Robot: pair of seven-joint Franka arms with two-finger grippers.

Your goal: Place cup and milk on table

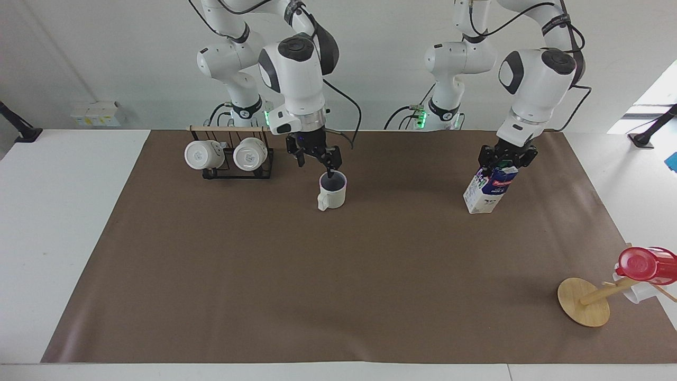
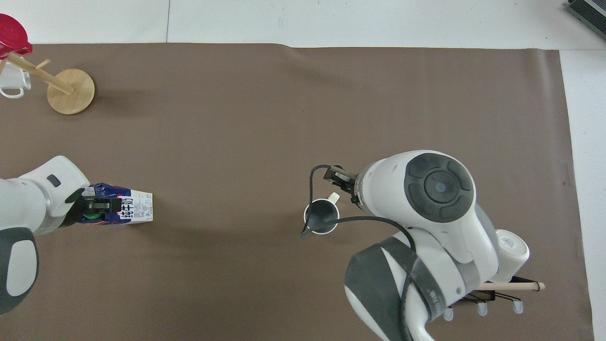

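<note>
- Facing view: the cup (image 1: 332, 191) stands upright on the brown sheet of the table (image 1: 338, 275), near the middle of the edge closest to the robots, handle turned away from them.
- The right gripper (image 1: 316, 156) is raised well above the cup's rim and off to its side; fingers apart, nothing between them.
- The milk (image 1: 490, 187) stands on the sheet toward the left arm's end, upright.
- The left gripper (image 1: 505, 159) is at the carton's top, fingers on either side of the gable; it appears clamped on it, though contact is hard to confirm.
- A rack (image 1: 238, 165) with two white mugs sits toward the right arm's end.
- A wooden stand (image 1: 584, 301) with a red cup (image 1: 646, 264) sits far from the robots.
</note>
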